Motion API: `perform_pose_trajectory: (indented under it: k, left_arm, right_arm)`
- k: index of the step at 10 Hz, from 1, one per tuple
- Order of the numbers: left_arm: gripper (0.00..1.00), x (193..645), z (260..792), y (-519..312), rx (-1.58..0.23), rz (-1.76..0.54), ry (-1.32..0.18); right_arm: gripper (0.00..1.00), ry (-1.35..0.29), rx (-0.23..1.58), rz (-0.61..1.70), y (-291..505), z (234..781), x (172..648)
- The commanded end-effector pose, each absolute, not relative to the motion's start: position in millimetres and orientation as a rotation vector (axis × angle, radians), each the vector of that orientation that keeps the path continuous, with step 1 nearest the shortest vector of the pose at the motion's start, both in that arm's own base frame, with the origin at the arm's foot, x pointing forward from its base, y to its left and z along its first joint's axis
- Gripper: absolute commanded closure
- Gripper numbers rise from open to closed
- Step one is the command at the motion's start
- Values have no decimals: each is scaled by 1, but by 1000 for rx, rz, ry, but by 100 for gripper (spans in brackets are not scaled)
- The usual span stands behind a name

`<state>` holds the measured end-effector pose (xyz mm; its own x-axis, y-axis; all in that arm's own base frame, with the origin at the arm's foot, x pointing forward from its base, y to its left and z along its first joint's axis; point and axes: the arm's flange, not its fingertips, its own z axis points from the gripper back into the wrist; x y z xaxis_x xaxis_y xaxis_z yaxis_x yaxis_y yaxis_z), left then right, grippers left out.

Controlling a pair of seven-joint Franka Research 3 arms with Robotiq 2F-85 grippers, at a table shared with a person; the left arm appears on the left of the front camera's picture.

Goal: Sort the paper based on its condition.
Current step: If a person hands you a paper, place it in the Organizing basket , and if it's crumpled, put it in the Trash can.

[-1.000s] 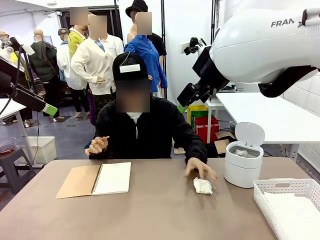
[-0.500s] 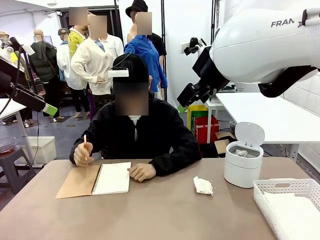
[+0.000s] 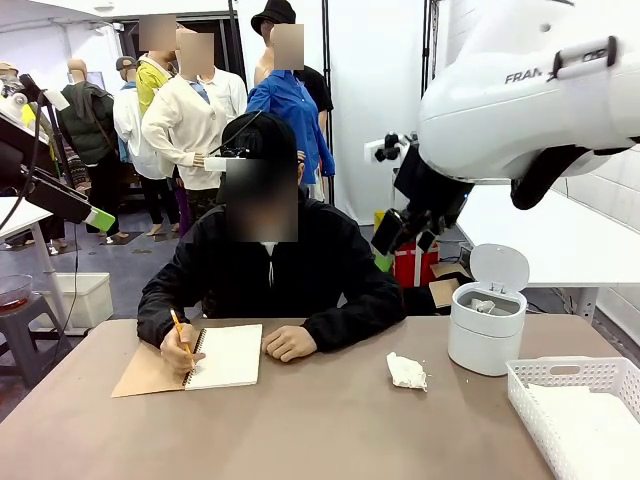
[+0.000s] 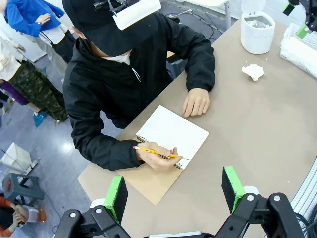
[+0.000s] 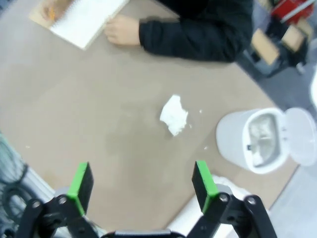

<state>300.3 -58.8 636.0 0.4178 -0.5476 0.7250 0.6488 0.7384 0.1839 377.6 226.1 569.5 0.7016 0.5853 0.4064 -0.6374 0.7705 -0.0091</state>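
Overhead, my right gripper (image 5: 142,181) and left gripper (image 4: 174,191) hung empty, jaws wide; the crumpled paper wad (image 5: 174,115) lay on the table (image 5: 99,99) near the open-lidded bin (image 5: 257,141), and I judged a skewed descent could flick it away.

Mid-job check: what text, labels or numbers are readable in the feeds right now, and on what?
"FRAN": dark letters on the right arm's white shell, the rest covered by a fitting.
On the notebook page, any writing is too small to read.
On the white tag on the person's cap, there is no readable print.
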Motion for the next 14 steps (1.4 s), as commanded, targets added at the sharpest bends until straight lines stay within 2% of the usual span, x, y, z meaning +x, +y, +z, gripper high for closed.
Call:
perform_pose_trajectory:
  k: [1, 2, 6, 8, 9, 12, 14]
  left_arm:
    - [0, 300, 636, -58, -128, -750, -856]
    - [0, 300, 636, -58, -128, -750, -856]
    - [0, 300, 636, -58, -128, -750, -856]
    - [0, 300, 636, -58, -128, -750, -856]
    - [0, 300, 636, -58, -128, -750, -856]
    - [0, 300, 636, -58, -128, -750, -856]
    - [0, 300, 636, -58, -128, -750, -856]
  right_arm:
    - [0, -252, 88, 715, 227, 558, 395]
    - [0, -187, 73, 748, 224, 542, 404]
    - [0, -171, 40, 821, 224, 496, 426]
    - [0, -273, 72, 722, 227, 508, 426]
    - [0, -160, 69, 800, 224, 492, 424]
    - [0, -191, 70, 780, 225, 497, 426]
    - [0, -144, 80, 857, 225, 479, 444]
